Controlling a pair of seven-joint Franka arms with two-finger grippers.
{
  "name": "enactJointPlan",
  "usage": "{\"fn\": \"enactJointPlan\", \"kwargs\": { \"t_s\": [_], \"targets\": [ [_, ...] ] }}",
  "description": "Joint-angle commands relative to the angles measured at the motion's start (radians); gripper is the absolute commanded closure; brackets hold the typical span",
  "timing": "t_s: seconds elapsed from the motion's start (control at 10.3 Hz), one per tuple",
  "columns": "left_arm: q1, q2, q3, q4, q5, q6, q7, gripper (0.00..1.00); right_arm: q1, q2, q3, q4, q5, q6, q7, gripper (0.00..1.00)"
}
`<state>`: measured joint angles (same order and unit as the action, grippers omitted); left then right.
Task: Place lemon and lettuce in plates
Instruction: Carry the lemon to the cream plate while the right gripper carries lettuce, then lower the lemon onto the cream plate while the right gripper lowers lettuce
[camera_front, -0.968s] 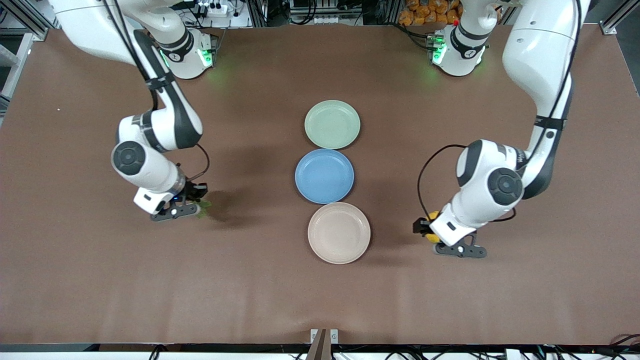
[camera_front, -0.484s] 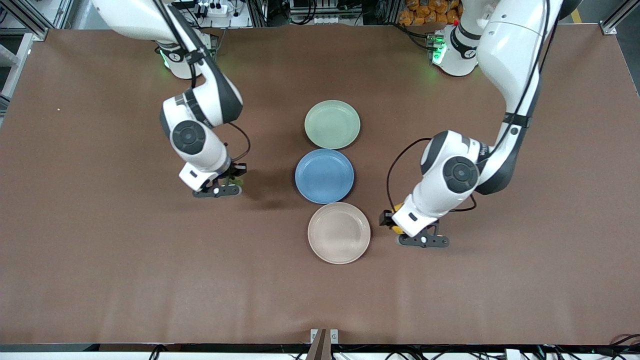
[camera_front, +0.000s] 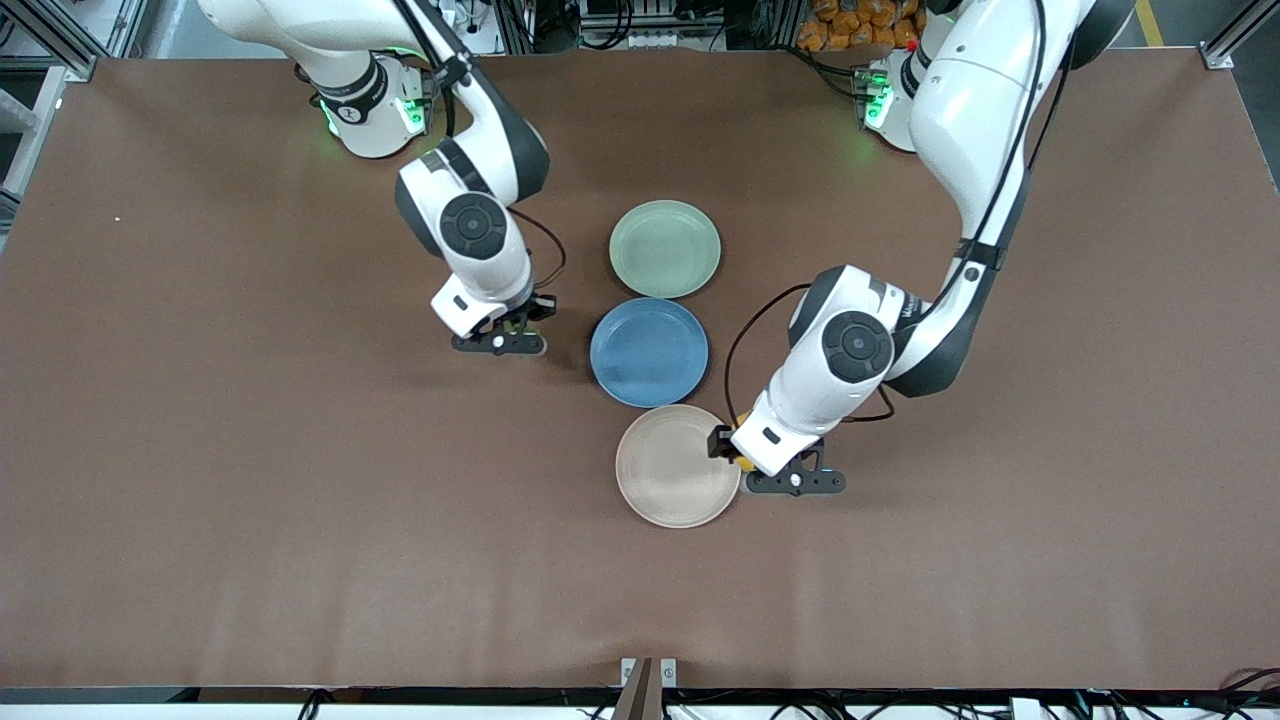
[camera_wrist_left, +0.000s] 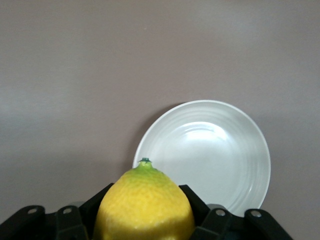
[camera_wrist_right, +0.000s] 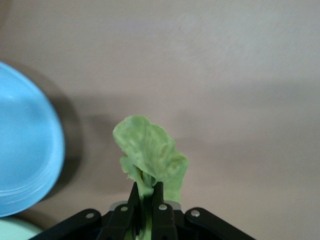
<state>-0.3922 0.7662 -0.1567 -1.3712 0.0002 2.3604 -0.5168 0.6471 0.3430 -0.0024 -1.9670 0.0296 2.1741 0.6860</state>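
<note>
A plain brown counter (camera_front: 250, 480) is stretching under me, with aluminium framing, cables and a power strip (camera_front: 432, 17) showing past its edge by my bases. Three plates are sitting in a row at its middle, and I am taking the blue plate (camera_front: 648, 352) as my landmark. The green plate (camera_front: 664, 248) is lying just beside it, farther from the front camera; the cream plate (camera_front: 677, 465) is lying just beside it, nearer.

My right gripper (camera_front: 515, 335) is hanging over bare counter just beside the blue plate, toward the right arm's end, its jaws pinching together on the lettuce (camera_wrist_right: 150, 156). From the front the leaf is almost wholly hidden under my wrist.

My left gripper (camera_front: 735, 452) is hanging over the edge of the cream plate that lies toward the left arm's end, nearer the front camera than the blue plate, its jaws clamping the lemon (camera_wrist_left: 144, 207). From the front only a sliver of yellow is showing, and the wrist view is cutting off the fruit's lower half.
</note>
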Motion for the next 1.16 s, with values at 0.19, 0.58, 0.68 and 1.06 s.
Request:
{"fn": "enactJointPlan", "kwargs": {
  "t_s": [0.19,0.58,0.68,1.06],
  "targets": [
    [-0.036,0.125,0.006,0.075,-0.025,0.15,-0.032,0.57,0.138,-0.016,-0.007,0.039,0.058,-0.066,0.251,0.87],
    [-0.059,0.177,0.006,0.075,-0.026,0.223,-0.075,0.57,0.313,-0.012,-0.008,0.054,0.093,-0.057,0.515,0.87],
    [-0.062,0.186,0.006,0.075,-0.026,0.237,-0.083,0.57,0.336,-0.007,-0.008,0.065,0.095,-0.057,0.561,0.87],
    [-0.08,0.22,0.008,0.069,-0.026,0.272,-0.109,0.57,0.376,0.048,-0.008,0.138,0.096,-0.054,0.665,0.87]
  ]
}}
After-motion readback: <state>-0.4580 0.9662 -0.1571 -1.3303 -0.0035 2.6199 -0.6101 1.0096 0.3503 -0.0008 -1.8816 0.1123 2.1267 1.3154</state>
